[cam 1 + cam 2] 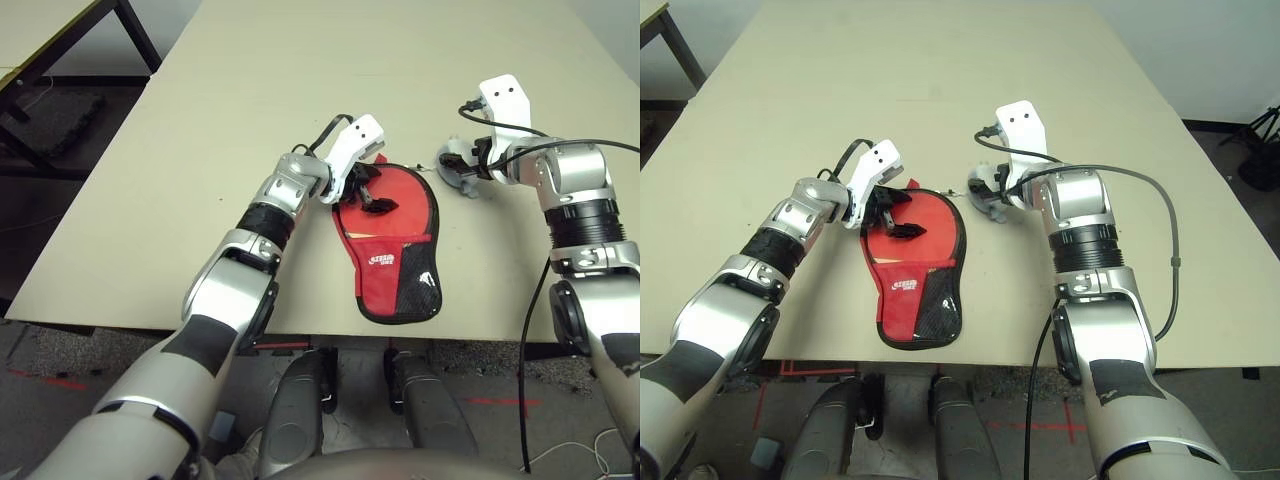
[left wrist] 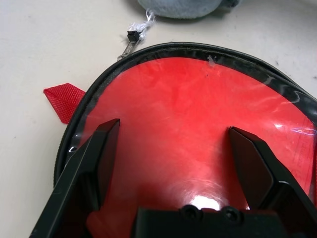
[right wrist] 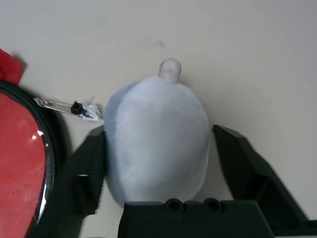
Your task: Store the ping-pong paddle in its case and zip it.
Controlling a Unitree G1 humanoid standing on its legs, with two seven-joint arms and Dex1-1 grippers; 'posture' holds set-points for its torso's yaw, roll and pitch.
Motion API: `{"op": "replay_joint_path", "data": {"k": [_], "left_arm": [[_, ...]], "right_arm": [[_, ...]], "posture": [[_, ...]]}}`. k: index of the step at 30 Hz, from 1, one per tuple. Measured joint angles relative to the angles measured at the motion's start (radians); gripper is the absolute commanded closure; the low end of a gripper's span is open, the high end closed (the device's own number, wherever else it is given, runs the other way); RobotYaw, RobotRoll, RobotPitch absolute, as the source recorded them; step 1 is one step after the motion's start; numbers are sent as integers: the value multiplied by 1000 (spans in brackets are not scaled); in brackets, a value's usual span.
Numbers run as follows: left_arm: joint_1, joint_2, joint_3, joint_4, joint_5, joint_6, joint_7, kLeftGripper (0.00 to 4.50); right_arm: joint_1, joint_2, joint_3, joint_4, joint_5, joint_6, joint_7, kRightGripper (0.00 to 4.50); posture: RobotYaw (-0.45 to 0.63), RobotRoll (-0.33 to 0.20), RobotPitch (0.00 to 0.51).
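Case [image 1: 392,245], flat on bench [image 1: 250,120], red face under left jaws [image 2: 173,163], spread wide, empty. Right jaws [image 3: 163,163] straddle grey wad [image 3: 156,144], closure uncertain. Advice: pinch zipper pull [image 2: 130,42], not plastic.

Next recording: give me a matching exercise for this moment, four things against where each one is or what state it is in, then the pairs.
Things:
1. case
2. grey-white soft wad
3. left gripper
4. zipper pull

Places or states:
A. between the right gripper's spread fingers
B. lying flat near the table's front edge
C. open over the case's clear pocket
D. on the table, sticking out from the case's round end towards the wad

Pairs: 1-B, 2-A, 3-C, 4-D
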Motion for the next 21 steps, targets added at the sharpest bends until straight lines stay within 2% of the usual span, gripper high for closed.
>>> {"op": "replay_joint_path", "data": {"k": [6,11,21], "left_arm": [[-2,-6,0,7,0,0,16,0],[-7,-9,0,14,0,0,26,0],[-27,-23,1,55,1,-12,49,0]], "right_arm": [[0,8,-2,13,-12,-22,-17,2992],[8,0,-2,-17,-15,5,-13,4292],[176,-158,16,-410,22,287,78,4397]], "posture": [[-12,0,184],[-12,0,186],[-48,0,192]]}}
